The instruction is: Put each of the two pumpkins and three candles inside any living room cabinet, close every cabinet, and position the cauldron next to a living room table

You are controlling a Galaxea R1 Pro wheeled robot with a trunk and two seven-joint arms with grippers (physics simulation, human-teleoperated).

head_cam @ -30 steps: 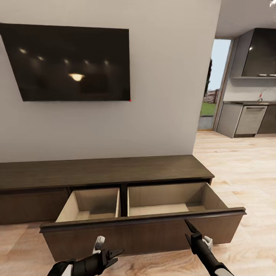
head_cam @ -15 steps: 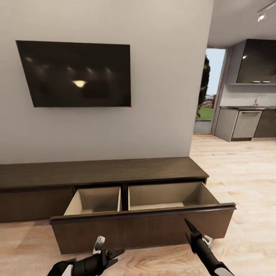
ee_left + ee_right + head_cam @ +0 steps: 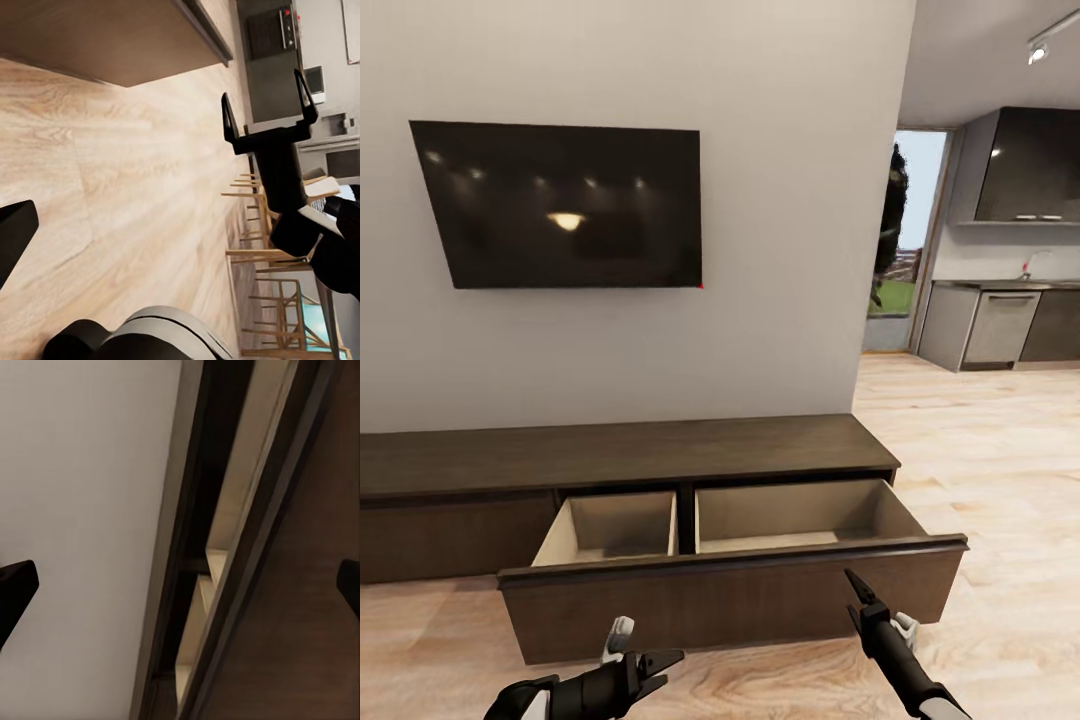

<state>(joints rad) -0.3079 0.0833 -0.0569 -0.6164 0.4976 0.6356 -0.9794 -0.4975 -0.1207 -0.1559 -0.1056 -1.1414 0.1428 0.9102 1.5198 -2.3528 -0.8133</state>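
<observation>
Living room with a pale grey wall (image 3: 790, 200), light wood floor (image 3: 1000, 470), and a dark flat TV (image 3: 560, 205) mounted up on that wall. Off to the right there's an opening into a kitchen (image 3: 1010, 290) with dark cupboards and a grey counter.

The cabinet (image 3: 620, 455) sits right under the TV, flat against the wall, and its long axis runs left-right along the wall. It's the long low dark brown one. One wide drawer (image 3: 730, 600) on the right part is pulled out toward the robot, with its front parallel to the wall. Inside you can see two pale wood compartments side by side, split by a dark divider, and both look bare as far as I can see in. The right wrist view looks along the drawer's top edge and the pale interior, with the wall next to it.

The left gripper (image 3: 660, 665) is low in front of the drawer, pointing right, jaws spread and holding nothing. The right gripper (image 3: 857, 592) is just in front of the drawer front near its right end, fingers pointing up and away; the left wrist view shows its jaws spread apart too, nothing in them.
</observation>
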